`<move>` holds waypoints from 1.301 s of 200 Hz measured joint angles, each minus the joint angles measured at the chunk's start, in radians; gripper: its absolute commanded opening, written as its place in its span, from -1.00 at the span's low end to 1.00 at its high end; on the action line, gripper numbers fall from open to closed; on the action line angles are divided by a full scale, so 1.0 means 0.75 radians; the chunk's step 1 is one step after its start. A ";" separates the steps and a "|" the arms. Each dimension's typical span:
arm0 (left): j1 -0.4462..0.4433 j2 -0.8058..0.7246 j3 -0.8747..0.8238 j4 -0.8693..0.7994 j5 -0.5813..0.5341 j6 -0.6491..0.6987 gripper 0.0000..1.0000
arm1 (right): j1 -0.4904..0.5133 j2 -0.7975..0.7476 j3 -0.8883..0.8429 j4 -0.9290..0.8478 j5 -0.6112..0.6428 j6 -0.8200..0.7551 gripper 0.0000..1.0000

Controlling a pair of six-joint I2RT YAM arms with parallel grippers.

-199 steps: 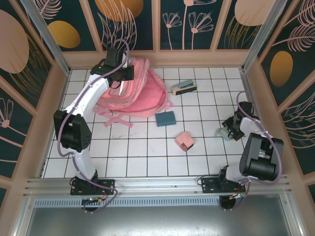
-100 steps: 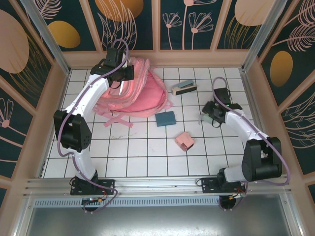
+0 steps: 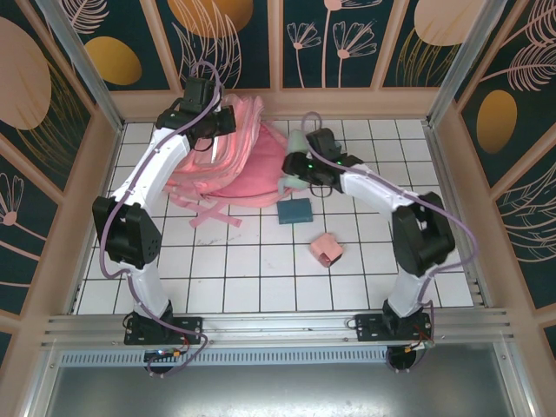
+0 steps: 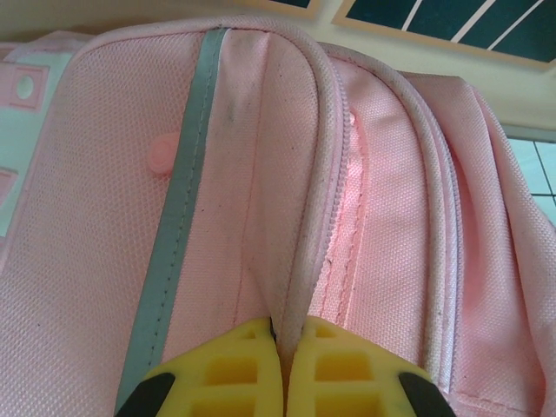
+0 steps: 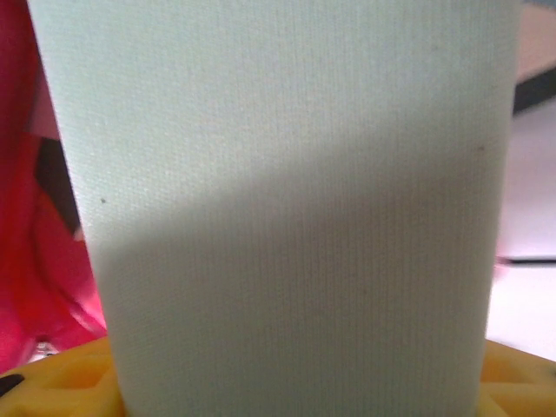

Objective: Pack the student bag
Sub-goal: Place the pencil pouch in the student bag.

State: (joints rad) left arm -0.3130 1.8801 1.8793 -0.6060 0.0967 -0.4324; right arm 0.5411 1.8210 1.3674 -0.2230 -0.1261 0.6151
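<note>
Seemingly to prop its mouth open, the left gripper (image 4: 284, 347) is pinching a piped seam (image 4: 301, 217) atop the student bag (image 3: 254, 165) — slumped on the tiled table (image 3: 365, 261) — while the right gripper (image 3: 306, 165), clamping a pale mint object (image 5: 287, 200), is hovering beside the bag's right edge for loading.

Bright, even light; right wrist close-up blurred.
</note>
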 measured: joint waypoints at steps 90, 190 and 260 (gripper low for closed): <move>0.000 0.000 0.024 -0.001 0.000 -0.080 -1.00 | 0.091 0.608 0.600 -0.083 -0.105 0.076 0.04; -0.001 -0.013 -0.004 0.005 0.001 -0.080 -1.00 | 0.090 0.909 1.056 -0.162 -0.231 0.136 0.76; -0.002 -0.060 -0.062 0.037 -0.039 -0.073 -1.00 | 0.089 0.878 1.058 -0.193 -0.227 0.122 0.88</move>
State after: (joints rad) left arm -0.3141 1.8351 1.8328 -0.5781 0.0673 -0.4870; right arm 0.6075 2.4794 2.1612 -0.3676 -0.2962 0.7063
